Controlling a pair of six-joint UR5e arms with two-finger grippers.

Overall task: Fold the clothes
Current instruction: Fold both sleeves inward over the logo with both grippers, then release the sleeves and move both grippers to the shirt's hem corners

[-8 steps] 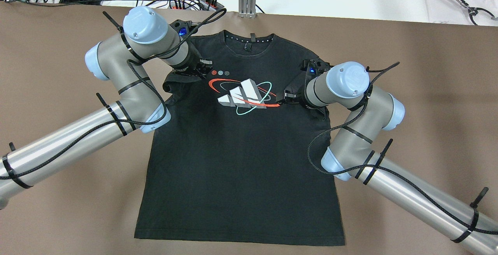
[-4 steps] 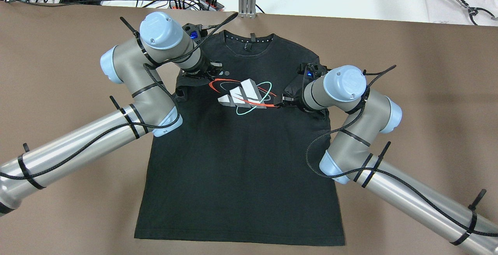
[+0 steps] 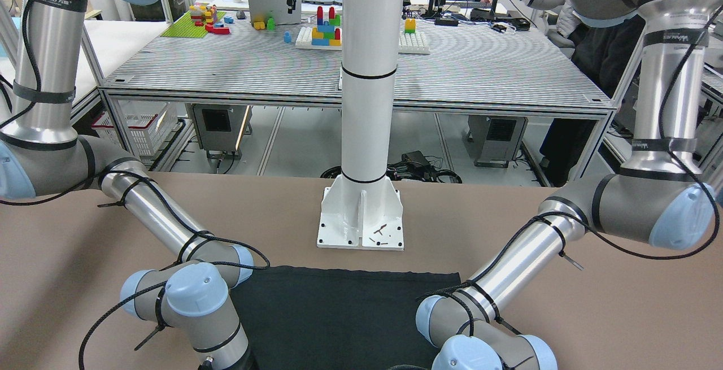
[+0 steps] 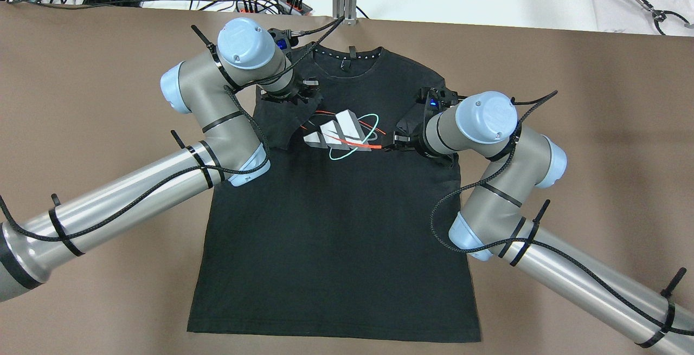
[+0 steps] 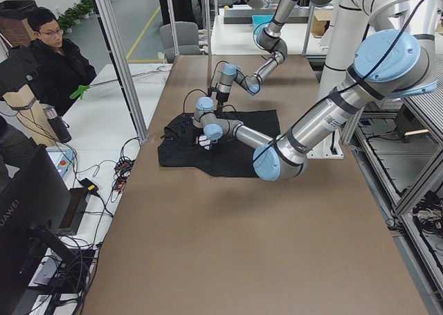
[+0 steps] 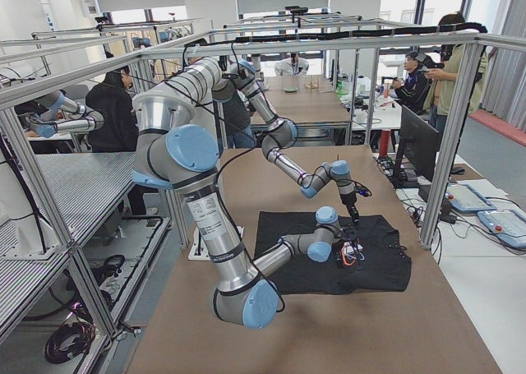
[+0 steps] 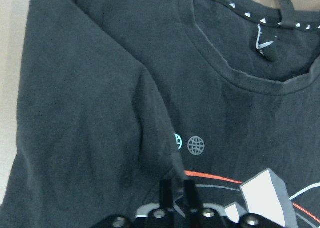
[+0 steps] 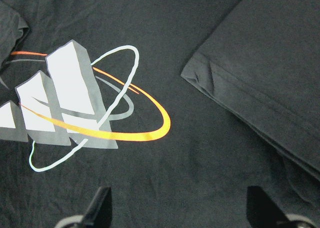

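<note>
Left hand (image 4: 301, 95) letting go of shirt (image 4: 336, 236) sleeve (image 4: 276, 122), hiding logo (image 4: 339, 135) corner; right hand (image 4: 391, 142) spread open, half-hidden under wrist.

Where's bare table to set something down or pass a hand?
Free: the table outside the left arm, left of the black T-shirt; also the stretch right of it, beyond the right arm. Crowded: the chest print, flanked by the left gripper and right gripper.

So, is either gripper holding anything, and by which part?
The left gripper is letting go of the shirt's sleeve. The right gripper is open and holds nothing.
</note>
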